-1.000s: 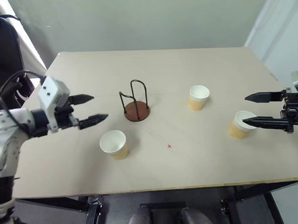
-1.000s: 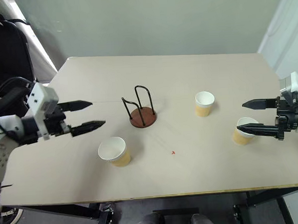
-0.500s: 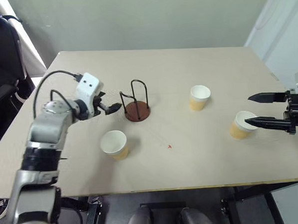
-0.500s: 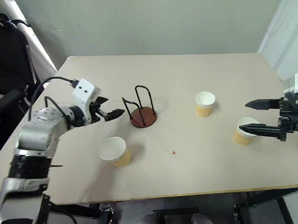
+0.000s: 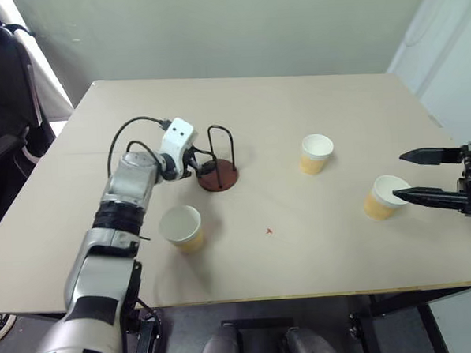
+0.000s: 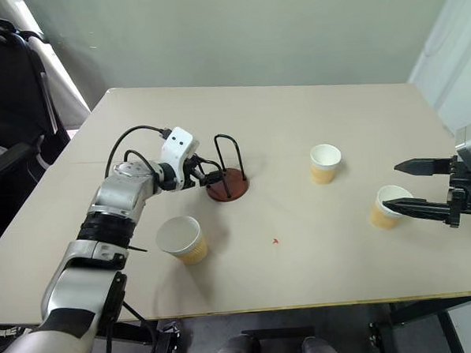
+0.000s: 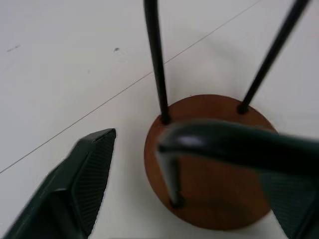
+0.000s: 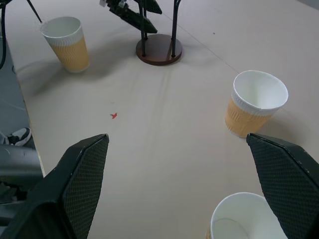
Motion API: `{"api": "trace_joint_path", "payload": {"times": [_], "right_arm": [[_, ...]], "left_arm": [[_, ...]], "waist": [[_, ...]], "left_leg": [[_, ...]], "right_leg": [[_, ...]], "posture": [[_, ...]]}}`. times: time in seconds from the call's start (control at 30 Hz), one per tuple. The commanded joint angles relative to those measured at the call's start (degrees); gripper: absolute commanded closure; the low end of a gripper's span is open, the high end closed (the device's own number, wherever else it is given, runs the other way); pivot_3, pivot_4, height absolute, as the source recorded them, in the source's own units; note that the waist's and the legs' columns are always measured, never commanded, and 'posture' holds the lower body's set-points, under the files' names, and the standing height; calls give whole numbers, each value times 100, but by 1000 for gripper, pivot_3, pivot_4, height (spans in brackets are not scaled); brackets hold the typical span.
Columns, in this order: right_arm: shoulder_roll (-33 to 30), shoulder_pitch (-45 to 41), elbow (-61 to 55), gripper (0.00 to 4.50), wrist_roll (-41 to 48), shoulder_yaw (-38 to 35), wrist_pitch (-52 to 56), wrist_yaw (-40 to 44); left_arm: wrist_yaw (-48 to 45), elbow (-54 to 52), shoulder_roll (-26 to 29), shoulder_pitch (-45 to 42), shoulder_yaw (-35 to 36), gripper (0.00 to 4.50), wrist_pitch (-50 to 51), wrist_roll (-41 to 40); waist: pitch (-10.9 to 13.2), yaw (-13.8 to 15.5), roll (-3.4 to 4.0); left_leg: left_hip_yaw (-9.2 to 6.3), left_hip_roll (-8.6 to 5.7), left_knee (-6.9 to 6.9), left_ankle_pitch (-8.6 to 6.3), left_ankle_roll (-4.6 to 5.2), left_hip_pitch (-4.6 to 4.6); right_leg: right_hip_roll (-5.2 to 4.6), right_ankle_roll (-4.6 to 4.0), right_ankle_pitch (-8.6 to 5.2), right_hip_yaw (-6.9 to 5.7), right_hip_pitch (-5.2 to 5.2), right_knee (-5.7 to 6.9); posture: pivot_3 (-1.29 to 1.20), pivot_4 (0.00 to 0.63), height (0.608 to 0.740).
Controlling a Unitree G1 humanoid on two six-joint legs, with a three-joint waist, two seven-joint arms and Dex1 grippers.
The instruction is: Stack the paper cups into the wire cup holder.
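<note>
1. Clearly the left pincer (image 5: 206,167), spread, straddles a wire of the brown-based black wire cup holder (image 5: 216,173), frame centre-left; steady it without tipping.
2. Three tan paper cups (image 5: 181,228) (image 5: 315,153) (image 5: 383,197) stand apart.
3. Far right, the right pincer (image 5: 413,174) gapes empty beside the rightmost cup.

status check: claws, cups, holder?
Left claw open, at the wire cup holder. Right claw open beside a paper cup. All three cups loose on the table, holder empty.
</note>
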Motion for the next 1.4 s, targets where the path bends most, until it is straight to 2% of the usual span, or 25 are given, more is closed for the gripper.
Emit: {"api": "trace_joint_path", "payload": {"times": [0.03,0.23,0.3,0.6,0.7,0.83,0.9,1.07,1.4], "right_arm": [[-109,81,-224,0,122,-400,65,-66],[-108,189,-310,0,135,-523,128,-108],[-116,184,-309,0,135,-524,131,-118],[-146,106,-242,0,105,-441,55,-109],[-129,52,-234,0,103,-373,24,-118],[-93,20,-232,0,93,-313,-4,-140],[-81,29,-241,0,93,-310,-8,-148],[-50,114,-329,0,119,-385,33,-206],[-45,301,-458,0,166,-552,91,-298]], "left_arm": [[-104,228,-48,-283,95,1747,-354,96],[-385,149,-57,-287,212,3974,-424,41],[-600,-90,-11,-230,267,4446,-309,-65],[-2185,-2573,707,244,581,4446,824,-1240],[-2648,-3507,885,490,303,4446,1156,-1504],[-3192,-4527,1041,1007,-331,4446,911,-1488],[-3225,-4650,1041,1100,-456,4446,807,-1429],[-3054,-4378,550,1170,-958,4446,-124,-962],[-3096,-3919,161,1239,-1204,4446,-645,-647]], "waist": [[0,0,0],[0,1,0],[0,0,0],[0,-1,-1],[0,20,0],[-1,23,2],[0,25,1],[-2,25,3],[-2,13,4]], "left_leg": [[0,-1,5,0,0,0],[11,-4,48,-3,0,-10],[11,-6,63,-11,7,-12],[12,-15,77,-16,15,-24],[11,-17,80,-18,18,-23],[12,-18,86,-37,50,-15],[12,-18,86,-41,58,-9],[10,-16,85,-53,79,-5],[11,-16,84,-57,83,-3]], "right_leg": [[0,5,-3,1,2,0],[0,30,-17,11,10,0],[0,35,-21,12,15,0],[-3,45,-20,18,9,0],[-5,45,-20,18,14,0],[-9,45,-20,22,21,0],[-9,45,-20,22,24,3],[-9,38,-11,19,26,14],[-9,37,0,19,27,12]], "posture": [[0,150,740],[0,150,740],[0,150,740],[0,150,740],[0,150,740],[0,150,740],[0,150,740],[0,150,740],[0,150,740]]}}
